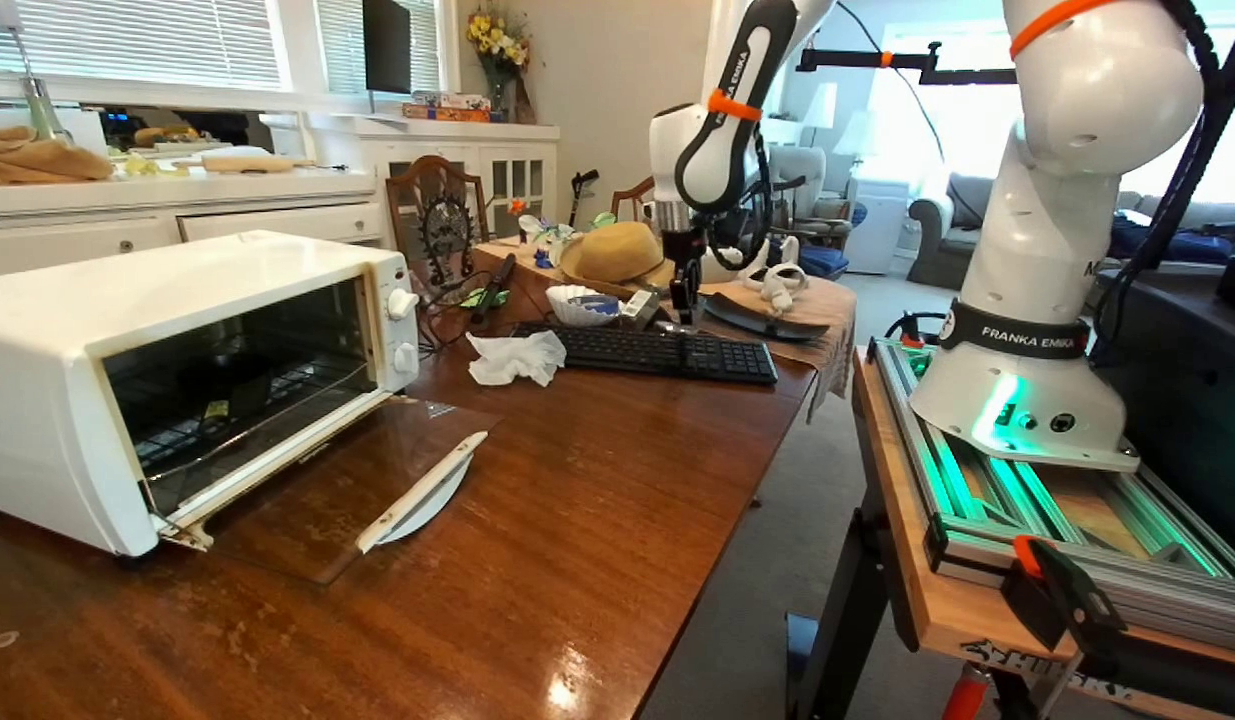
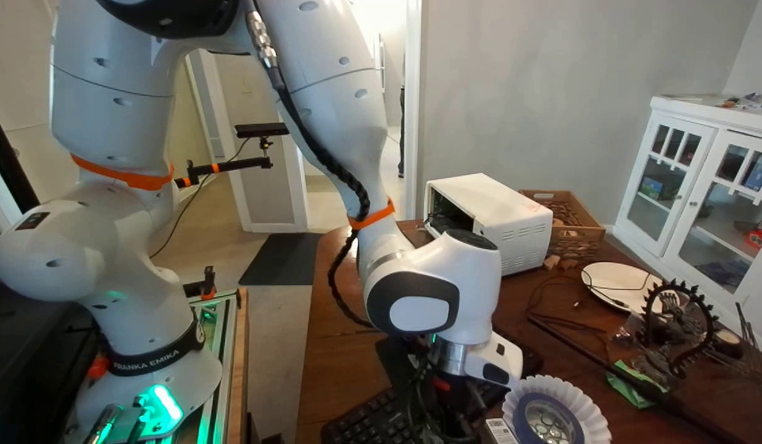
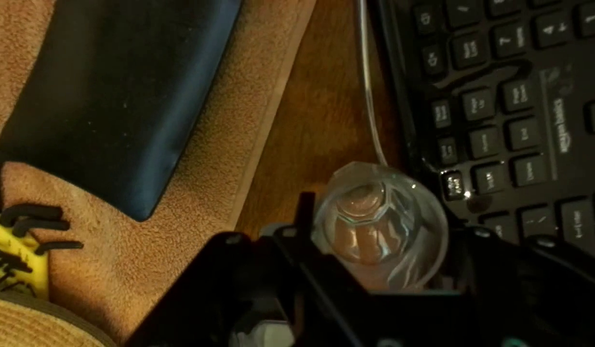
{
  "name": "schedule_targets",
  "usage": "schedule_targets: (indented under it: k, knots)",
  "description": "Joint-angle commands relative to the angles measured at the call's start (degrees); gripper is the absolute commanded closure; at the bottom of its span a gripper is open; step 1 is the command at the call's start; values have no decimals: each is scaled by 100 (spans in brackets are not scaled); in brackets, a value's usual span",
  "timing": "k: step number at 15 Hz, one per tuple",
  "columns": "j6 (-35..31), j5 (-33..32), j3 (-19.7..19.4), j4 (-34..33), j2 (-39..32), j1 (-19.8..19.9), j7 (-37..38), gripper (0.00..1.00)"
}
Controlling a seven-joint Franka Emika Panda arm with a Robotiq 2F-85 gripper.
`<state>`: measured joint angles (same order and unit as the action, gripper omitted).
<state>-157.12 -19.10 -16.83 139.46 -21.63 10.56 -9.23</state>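
Closely, hand (image 3: 378,216) flanks clear faceted cup (image 3: 381,241); can't say whether gripping. Nubby cloth (image 3: 230,159), black keyboard (image 3: 514,130) near.

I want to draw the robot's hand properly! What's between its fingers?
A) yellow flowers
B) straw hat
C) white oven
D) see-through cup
D, because the wrist view shows the see-through cup between the black fingers of the gripper.

The toaster oven (image 1: 197,285) stands on the table (image 1: 597,500), glass door (image 1: 347,495) lowered. Basket (image 2: 575,242): just beside the oven. Crumpled tissue (image 1: 517,357): near its knob end. Keyboard (image 1: 667,353) and straw hat (image 1: 617,252): farther from it.
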Motion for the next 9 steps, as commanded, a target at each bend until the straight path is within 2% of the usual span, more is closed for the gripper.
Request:
schedule_targets:
  k: [1,3,5,7,9]
  knots:
    - [-304,-1153,-575,670,621,-701,711,70]
    - [-300,-1675,-622,791,796,-886,914,70]
    - [-342,-1972,-425,927,1065,-878,857,70]
    - [-417,-1906,-74,1032,1292,-770,549,70]
    - [-453,-1464,363,1031,1361,-661,85,70]
